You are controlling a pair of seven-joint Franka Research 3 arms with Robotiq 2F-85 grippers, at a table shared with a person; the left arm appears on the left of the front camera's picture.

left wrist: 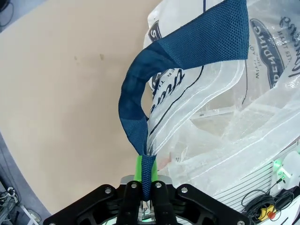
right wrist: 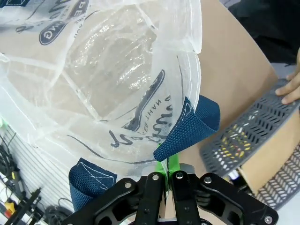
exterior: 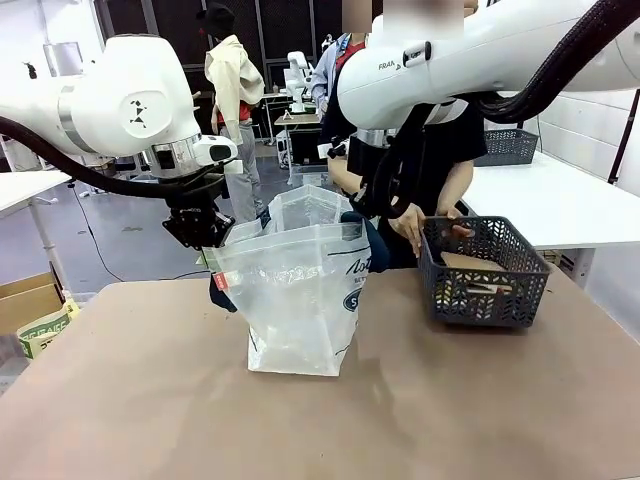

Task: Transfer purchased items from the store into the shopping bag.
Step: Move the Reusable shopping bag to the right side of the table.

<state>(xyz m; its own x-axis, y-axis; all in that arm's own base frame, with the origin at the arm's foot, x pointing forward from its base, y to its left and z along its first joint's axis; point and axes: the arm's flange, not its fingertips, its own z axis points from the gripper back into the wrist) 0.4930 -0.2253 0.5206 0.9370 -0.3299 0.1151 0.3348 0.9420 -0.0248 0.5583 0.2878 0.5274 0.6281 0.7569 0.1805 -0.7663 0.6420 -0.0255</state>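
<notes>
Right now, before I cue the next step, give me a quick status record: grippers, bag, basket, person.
left gripper: shut on one navy handle of the bag
right gripper: shut on the other navy handle
shopping bag: upright on the table, mouth held open between the grippers, nothing seen inside
basket: on the table at the bag's right, apart from it
tan items: in the basket
person's hand: on the basket rim
</notes>
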